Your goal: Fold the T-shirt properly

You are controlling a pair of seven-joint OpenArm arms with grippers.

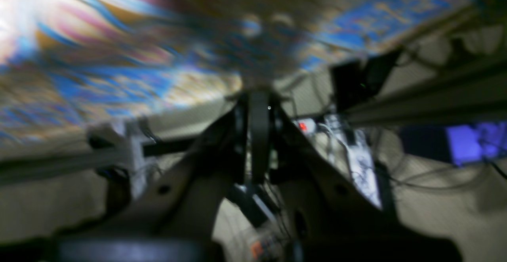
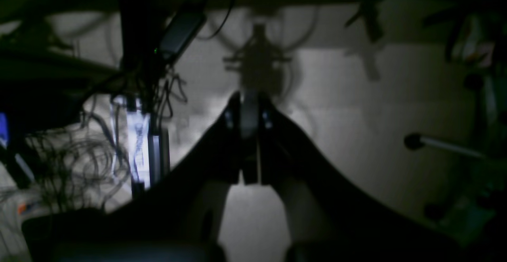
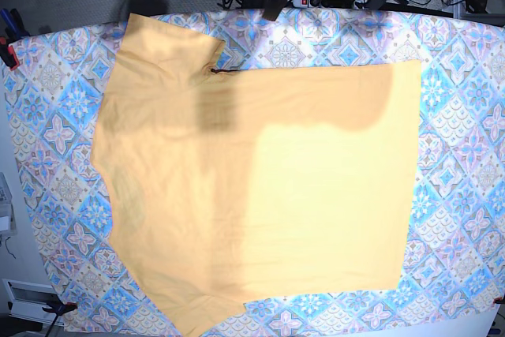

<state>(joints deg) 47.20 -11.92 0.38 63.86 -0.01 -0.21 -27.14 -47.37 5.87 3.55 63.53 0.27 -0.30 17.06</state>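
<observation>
T-shirt (image 3: 260, 195) lies flat on the tablecloth (image 3: 465, 155), well apart from both empty, closed grippers, left (image 1: 259, 107) and right (image 2: 249, 103), parked off-table; ideally each opens, then pinches one hem corner for an even fold.

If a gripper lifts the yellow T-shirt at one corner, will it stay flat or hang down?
The T-shirt lies thin and flat with soft wrinkles, so it would likely droop and fold. It looks light. Pushed, it would probably bunch on the patterned tablecloth rather than slide whole.
</observation>
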